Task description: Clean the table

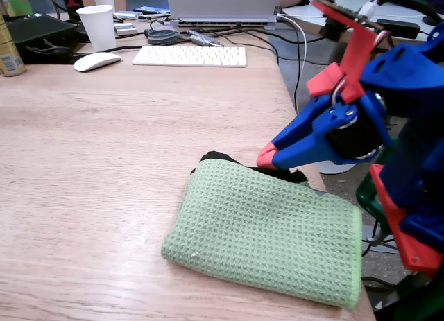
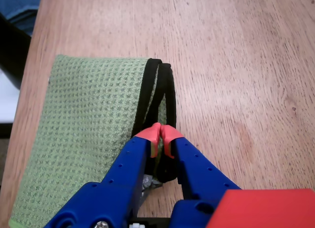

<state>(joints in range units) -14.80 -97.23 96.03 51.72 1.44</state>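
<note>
Green cloth [image 2: 78, 134] between closed jaws, on table [image 2: 236, 80]

Far end of the desk, fixed view: flat white keyboard [image 1: 189, 55], white rounded mouse [image 1: 96, 62] to its left, white paper cup [image 1: 98, 27] behind the mouse. Silver laptop on a stand [image 1: 222, 5] behind the keyboard, dark cables [image 1: 260, 42] trailing from it. Yellow-green can [image 1: 8, 49] at the left edge. Lighting even, bright. Floor beyond the desk edge unclear.
</note>
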